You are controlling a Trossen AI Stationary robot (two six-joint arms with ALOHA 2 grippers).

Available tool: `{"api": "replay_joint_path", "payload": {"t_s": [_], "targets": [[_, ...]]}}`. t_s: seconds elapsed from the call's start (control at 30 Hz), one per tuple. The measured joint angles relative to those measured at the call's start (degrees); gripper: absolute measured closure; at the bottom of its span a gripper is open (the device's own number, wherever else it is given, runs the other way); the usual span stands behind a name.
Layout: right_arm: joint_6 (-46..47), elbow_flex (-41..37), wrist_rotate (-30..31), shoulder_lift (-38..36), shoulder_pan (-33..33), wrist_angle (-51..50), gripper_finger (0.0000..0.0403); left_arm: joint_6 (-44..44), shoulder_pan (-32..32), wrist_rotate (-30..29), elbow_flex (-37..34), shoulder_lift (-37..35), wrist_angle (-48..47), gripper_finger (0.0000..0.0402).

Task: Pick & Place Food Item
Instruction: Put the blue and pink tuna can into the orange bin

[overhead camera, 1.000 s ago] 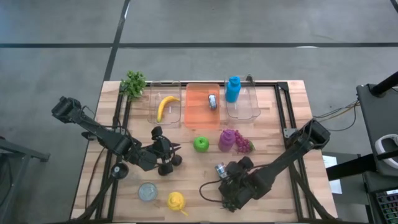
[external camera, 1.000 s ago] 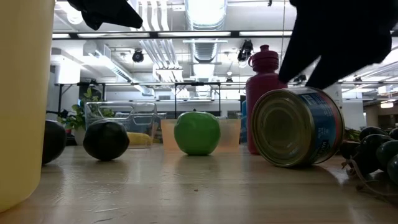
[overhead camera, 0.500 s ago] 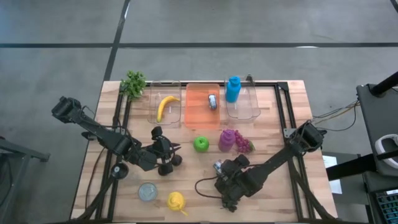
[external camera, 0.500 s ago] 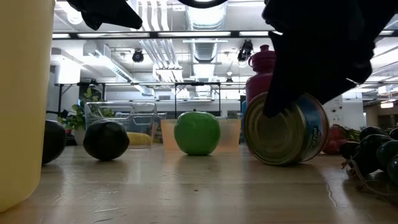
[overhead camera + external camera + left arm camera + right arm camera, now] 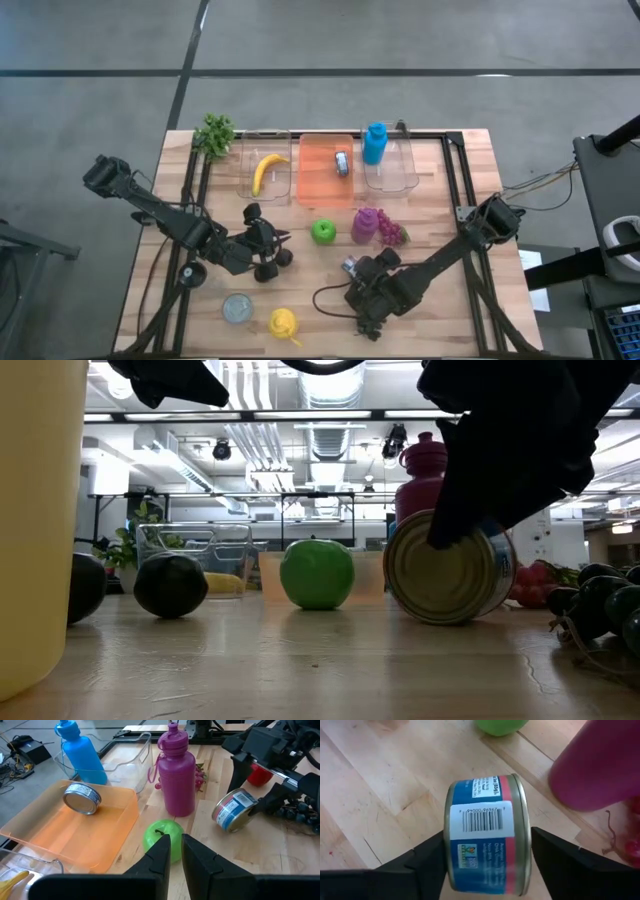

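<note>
The right claw (image 5: 485, 865) stands with its two fingers on both sides of the tin can (image 5: 485, 837), which lies on its side on the table (image 5: 380, 780); I cannot tell if they already press it. The can has a metal lid, a blue and red label and a white field with a barcode, and it is just beside the purple bottle (image 5: 176, 770) and near the green apple (image 5: 162, 837). Farther to the left, the left claw (image 5: 268, 250) hangs over the table with its fingers together.

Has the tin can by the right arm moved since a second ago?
Yes. In the low view the tin can has shifted left, toward the green apple, and now covers the base of the magenta bottle.
</note>
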Motion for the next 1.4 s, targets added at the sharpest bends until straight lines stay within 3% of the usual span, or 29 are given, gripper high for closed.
{"api": "replay_joint_path", "payload": {"t_s": [0.3, 0.73, 1.4], "targets": [[0.14, 0.02, -0.02, 0.00, -0.79, 0.44, 0.0210, 0.00, -0.02, 0.00, 0.00, 0.00, -0.02, 0.0355], [1.51, 0.02, 0.02, 0.00, -0.83, 1.32, 0.0210, 0.00, -0.01, 0.00, 0.00, 0.00, -0.02, 0.0355], [-4.09, 0.02, 1.53, -0.04, -0.83, 2.54, 0.0211, 0.00, -0.01, 0.00, 0.00, 0.00, -0.02, 0.0355]]}}
